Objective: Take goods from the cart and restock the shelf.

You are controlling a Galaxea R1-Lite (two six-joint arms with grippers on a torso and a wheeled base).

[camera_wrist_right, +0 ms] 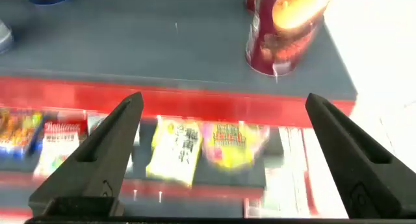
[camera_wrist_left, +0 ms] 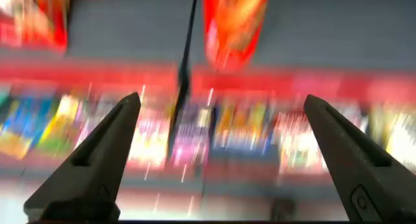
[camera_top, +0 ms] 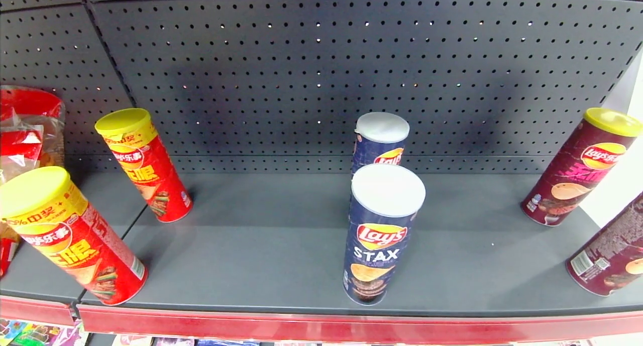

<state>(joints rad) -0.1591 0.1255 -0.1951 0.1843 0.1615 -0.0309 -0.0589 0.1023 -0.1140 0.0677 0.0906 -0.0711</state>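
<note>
On the grey shelf (camera_top: pixel 281 255) stand two red chip cans with yellow lids (camera_top: pixel 145 165) (camera_top: pixel 70 235) at the left, two dark blue cans with white lids (camera_top: pixel 379 230) (camera_top: pixel 380 142) in the middle, and two maroon cans (camera_top: pixel 577 170) (camera_top: pixel 610 250) at the right. My left gripper (camera_wrist_left: pixel 221 120) is open and holds nothing; it faces the shelf's red front edge (camera_wrist_left: pixel 273 81) below a red can (camera_wrist_left: pixel 234 23). My right gripper (camera_wrist_right: pixel 221 117) is open too and holds nothing, in front of the red shelf edge (camera_wrist_right: pixel 175 97) near a maroon can (camera_wrist_right: pixel 286 29).
A dark pegboard back wall (camera_top: pixel 321 75) rises behind the cans. Red snack bags (camera_top: pixel 22 130) sit at the far left of the shelf. The lower shelf holds several colourful packets (camera_wrist_right: pixel 179 149). Wide gaps lie between the can groups.
</note>
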